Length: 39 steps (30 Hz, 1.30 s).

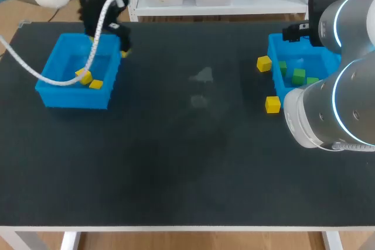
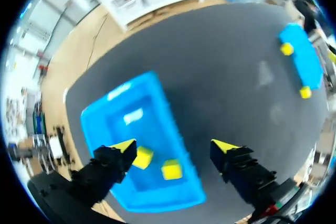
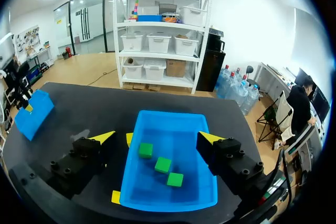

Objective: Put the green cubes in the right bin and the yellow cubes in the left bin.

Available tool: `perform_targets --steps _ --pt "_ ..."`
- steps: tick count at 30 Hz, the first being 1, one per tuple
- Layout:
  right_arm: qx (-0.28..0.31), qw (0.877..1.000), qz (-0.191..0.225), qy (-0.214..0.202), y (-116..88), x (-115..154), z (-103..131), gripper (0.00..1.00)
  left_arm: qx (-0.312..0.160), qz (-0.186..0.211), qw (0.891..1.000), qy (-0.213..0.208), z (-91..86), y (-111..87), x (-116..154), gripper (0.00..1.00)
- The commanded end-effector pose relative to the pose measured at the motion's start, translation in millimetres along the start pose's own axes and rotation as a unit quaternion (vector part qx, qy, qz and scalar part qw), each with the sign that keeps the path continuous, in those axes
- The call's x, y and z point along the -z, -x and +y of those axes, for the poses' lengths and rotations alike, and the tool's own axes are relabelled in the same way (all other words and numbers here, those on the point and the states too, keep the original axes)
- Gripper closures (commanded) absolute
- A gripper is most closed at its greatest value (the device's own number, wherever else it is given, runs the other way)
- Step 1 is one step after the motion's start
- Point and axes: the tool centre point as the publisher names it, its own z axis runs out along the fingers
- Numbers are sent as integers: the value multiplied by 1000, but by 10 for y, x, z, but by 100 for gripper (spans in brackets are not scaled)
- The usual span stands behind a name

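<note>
Yellow cubes, four, small and bright. Two [image 1: 85, 76] [image 1: 96, 84] are lying side by side inside the left bin [image 1: 73, 99], near its front wall. Two more are sitting on the bare table outside the right bin [image 3: 168, 201]: one [image 1: 264, 63] just beside its left wall, the other [image 1: 272, 104] off its front left corner.

Green cubes, three [image 3: 146, 150] [image 3: 163, 164] [image 3: 175, 180]: sitting in a loose diagonal row on the right bin's floor.

Bins, two: open blue boxes, standing well apart at opposite ends of the table.

Left gripper [image 2: 175, 148]: hovering over the left bin's right wall, fingers spread wide, gripping nothing.

Right gripper [image 3: 156, 137]: hanging above the right bin, fingers likewise apart and empty.

Table [image 1: 176, 162]: dark matt top showing pale smudges [image 1: 202, 75] near its middle.
</note>
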Motion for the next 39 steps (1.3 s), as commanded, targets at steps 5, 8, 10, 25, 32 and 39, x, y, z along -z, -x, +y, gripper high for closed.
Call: perform_targets --steps 5,8,10,25,32,39 --pt "0 1000 1 4 4 3 -16 0 -127 -128 983 -43 -921 374 57 0" --pt "0 1000 1 4 4 3 -16 0 -155 -150 975 -59 -1188 525 -30 0" --pt "0 1000 1 4 4 3 -16 0 -155 -164 972 -72 -1311 613 -97 0" --pt "0 1000 1 4 4 3 -16 0 -227 -247 938 -85 -2011 1068 -380 0" --pt "0 1000 1 4 4 3 -16 0 -257 -266 922 -114 -2489 1249 -382 0" --pt "0 1000 1 4 4 3 -16 0 -271 -268 915 -129 -2837 1377 -467 0"
